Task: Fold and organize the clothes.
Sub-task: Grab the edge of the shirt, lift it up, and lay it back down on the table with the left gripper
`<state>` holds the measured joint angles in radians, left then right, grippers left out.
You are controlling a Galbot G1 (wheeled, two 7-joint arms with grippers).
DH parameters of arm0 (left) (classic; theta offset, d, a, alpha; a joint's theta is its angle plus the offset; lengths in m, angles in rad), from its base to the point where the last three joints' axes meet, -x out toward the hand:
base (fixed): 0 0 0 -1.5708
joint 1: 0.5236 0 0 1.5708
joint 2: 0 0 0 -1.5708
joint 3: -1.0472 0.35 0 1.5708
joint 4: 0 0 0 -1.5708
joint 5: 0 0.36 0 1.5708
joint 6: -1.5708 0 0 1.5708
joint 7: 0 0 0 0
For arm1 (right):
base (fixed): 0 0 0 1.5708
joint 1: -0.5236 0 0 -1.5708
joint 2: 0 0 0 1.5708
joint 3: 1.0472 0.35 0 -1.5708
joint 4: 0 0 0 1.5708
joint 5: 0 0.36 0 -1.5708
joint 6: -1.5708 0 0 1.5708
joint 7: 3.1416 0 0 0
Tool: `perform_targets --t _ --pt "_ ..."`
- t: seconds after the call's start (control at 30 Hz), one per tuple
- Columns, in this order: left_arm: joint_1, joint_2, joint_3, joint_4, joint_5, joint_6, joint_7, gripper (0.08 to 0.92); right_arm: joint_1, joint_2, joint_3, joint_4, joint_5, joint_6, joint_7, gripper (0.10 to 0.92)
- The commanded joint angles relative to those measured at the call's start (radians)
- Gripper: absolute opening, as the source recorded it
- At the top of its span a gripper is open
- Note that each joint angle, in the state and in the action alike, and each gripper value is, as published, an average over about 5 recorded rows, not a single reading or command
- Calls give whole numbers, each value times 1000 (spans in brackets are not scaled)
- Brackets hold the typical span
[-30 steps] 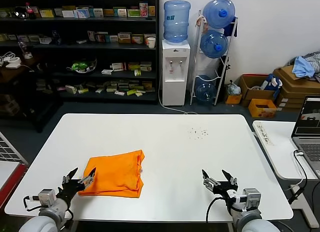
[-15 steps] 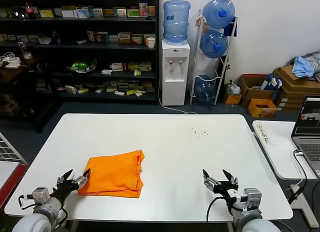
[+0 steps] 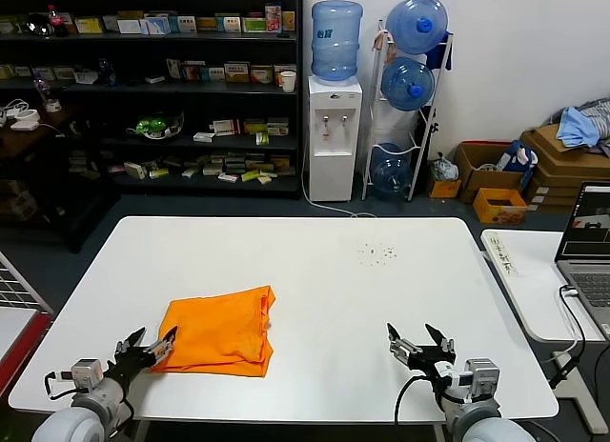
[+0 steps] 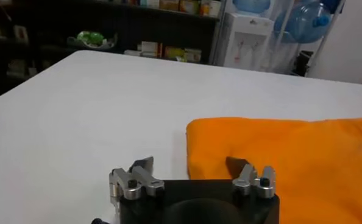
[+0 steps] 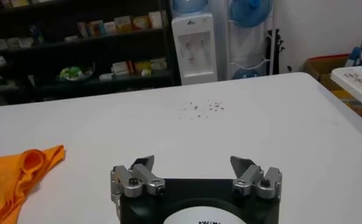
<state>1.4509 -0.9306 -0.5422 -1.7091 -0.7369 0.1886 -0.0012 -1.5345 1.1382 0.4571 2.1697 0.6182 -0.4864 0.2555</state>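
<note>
The orange T-shirt [image 3: 222,331] lies folded into a rough square on the white table [image 3: 324,271], left of the middle near the front. It also shows in the left wrist view [image 4: 291,158] and at the edge of the right wrist view [image 5: 16,176]. My left gripper [image 3: 146,347] is open and empty at the shirt's front left corner, one fingertip over the cloth edge in the left wrist view [image 4: 190,165]. My right gripper [image 3: 419,339] is open and empty over bare table at the front right, also seen in the right wrist view [image 5: 193,163].
Small dark specks [image 3: 378,252] lie on the table's far right. A side table with a laptop [image 3: 586,242] stands to the right. Shelves [image 3: 152,90], a water dispenser [image 3: 334,128] and cardboard boxes [image 3: 562,166] stand beyond the table.
My left gripper has moved down to the shirt's front left corner and stays open. The shirt and right gripper have not moved.
</note>
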Motion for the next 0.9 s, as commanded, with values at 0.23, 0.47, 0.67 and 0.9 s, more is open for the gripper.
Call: perform_targets --t 0.23,0.47,0.67,0.9 --pt "-10 -12 21 5 24 -1 1 572 -2 2 1 3 0 0 1 823" --pt "-8 -25 21 -11 26 -6 -2 364 -4 2 2 5 0 1 1 823" --pt "17 -37 -1 -111 75 -26 -13 190 -1 4 0 1 -1 2 1 823" --pt "82 -40 -30 -321 298 -17 -26 94 11 12 -11 -8 -5 5 0 823"
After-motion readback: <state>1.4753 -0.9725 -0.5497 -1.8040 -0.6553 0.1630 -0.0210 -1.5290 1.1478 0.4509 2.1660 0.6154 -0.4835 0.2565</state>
